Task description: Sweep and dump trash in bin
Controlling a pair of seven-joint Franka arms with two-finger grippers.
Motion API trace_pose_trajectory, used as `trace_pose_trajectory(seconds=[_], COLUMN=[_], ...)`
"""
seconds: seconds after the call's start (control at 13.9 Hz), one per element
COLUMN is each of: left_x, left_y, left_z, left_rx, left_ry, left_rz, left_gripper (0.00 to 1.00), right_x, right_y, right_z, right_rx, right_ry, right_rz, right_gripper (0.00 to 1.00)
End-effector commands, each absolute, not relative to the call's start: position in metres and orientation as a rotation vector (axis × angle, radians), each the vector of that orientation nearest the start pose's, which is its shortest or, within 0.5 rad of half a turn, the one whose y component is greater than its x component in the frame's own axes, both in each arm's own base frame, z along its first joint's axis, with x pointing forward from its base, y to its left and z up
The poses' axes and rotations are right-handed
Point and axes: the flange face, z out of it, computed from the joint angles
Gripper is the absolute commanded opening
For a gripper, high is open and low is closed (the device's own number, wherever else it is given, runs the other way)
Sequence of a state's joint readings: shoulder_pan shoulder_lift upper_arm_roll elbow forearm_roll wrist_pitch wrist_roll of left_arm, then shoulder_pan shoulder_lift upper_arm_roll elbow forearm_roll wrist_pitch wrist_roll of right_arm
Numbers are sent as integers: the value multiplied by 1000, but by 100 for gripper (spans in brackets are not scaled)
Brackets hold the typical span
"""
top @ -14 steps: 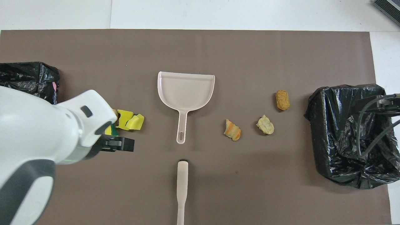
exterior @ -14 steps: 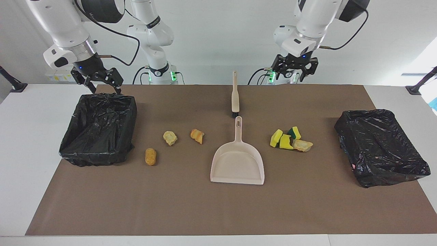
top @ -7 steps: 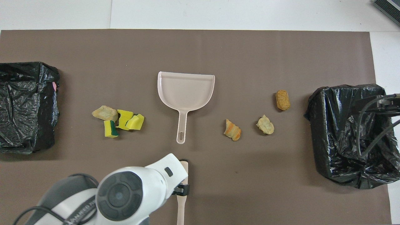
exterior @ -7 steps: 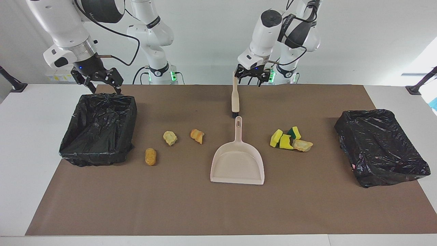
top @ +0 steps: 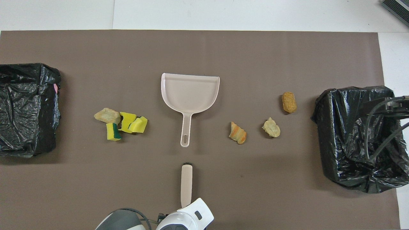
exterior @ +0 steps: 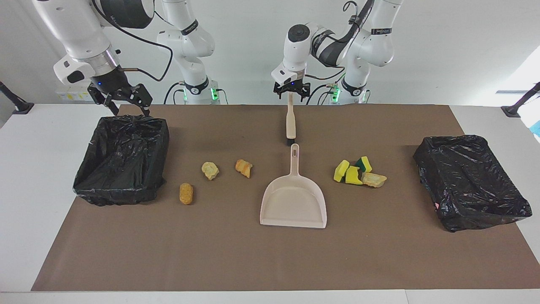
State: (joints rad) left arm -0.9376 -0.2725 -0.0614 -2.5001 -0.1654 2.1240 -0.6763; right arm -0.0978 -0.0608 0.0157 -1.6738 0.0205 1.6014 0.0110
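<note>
Beige brush (exterior: 290,120) at top centre sits under the left gripper (exterior: 290,92) (jaws open); the right gripper (exterior: 125,110), also open, waits above the upper-left bin (exterior: 122,158). Trash (exterior: 358,172) lies mid-frame.

Brush handle end (top: 186,195) hidden under left arm, overhead.

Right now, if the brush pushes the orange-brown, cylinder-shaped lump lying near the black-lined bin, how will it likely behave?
The orange-brown cylindrical lump looks rounded, so pushed across its length it would probably roll. It stands alone on the flat brown mat, so nothing would stop it. It seems light.
</note>
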Motion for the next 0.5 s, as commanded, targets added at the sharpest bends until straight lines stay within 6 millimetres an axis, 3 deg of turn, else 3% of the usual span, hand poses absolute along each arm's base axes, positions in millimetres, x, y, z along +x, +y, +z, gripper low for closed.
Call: trace_pose_trajectory(seconds=[0.0,0.43], left_x=[215,207], left_y=[-348,-352], left_z=[348,345], left_rx=[-3136,-3148], left_ry=[280,218], left_rz=[237,232], left_gripper=[100,100], right_x=[529,529], right_y=[-40,-40], right_z=[613,613], right_rx=[-3100,-3100], right_ry=[164,164], right_rz=[15,15], right_gripper=[100,100])
